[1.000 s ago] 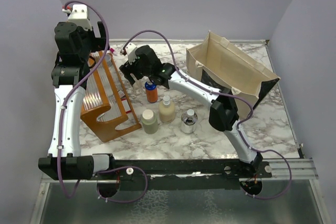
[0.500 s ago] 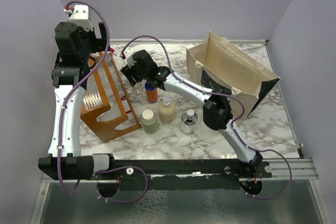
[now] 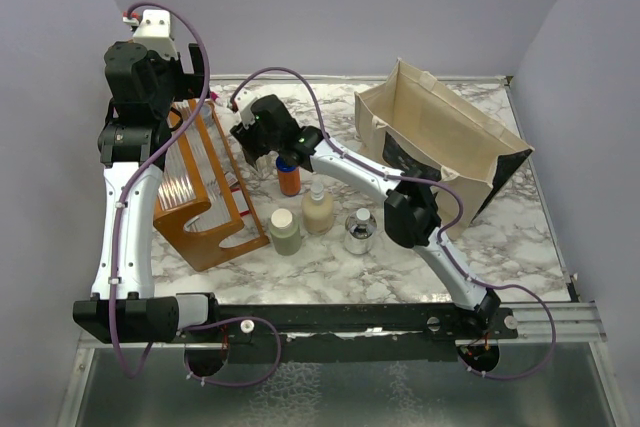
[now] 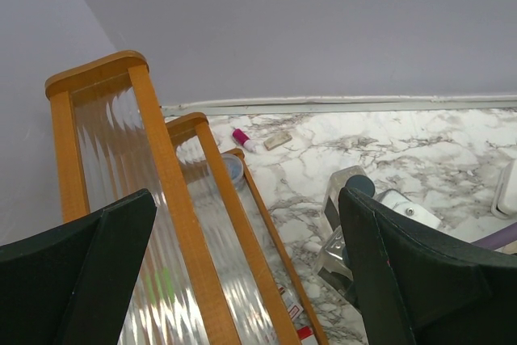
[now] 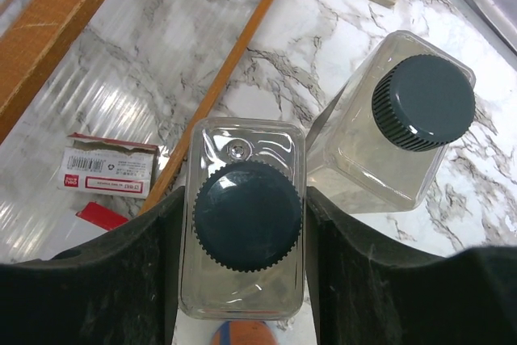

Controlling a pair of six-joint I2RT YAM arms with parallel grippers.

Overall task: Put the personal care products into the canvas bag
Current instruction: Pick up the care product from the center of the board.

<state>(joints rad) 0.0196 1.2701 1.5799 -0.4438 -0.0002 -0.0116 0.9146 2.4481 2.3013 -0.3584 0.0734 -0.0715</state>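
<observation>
Where the table lies nearest the arm bases: olive-grey bottle (image 3: 284, 231) with cream cap and squat silvery bottle (image 3: 359, 232), both upright on the marble table (image 3: 500, 237), apart from each other.
Just behind, between them: beige pump bottle (image 3: 318, 209), upright.
Next back: orange bottle (image 3: 289, 178), blue cap, close below the right wrist.
Right gripper (image 5: 242, 199): fingers pressed against both side walls of the nearer clear bottle (image 5: 246, 220), black cap; it stands on the table by the rack's base rail.
Second clear bottle (image 5: 404, 123): just beside the gripped one, outside the fingers.
Wooden rack (image 3: 200, 187): orange, left of the bottles.
Left gripper (image 4: 248, 195): above the rack's far end, fingers wide apart, holding nothing.
Canvas bag (image 3: 440, 137): far right, mouth open, apart from all six bottles.
</observation>
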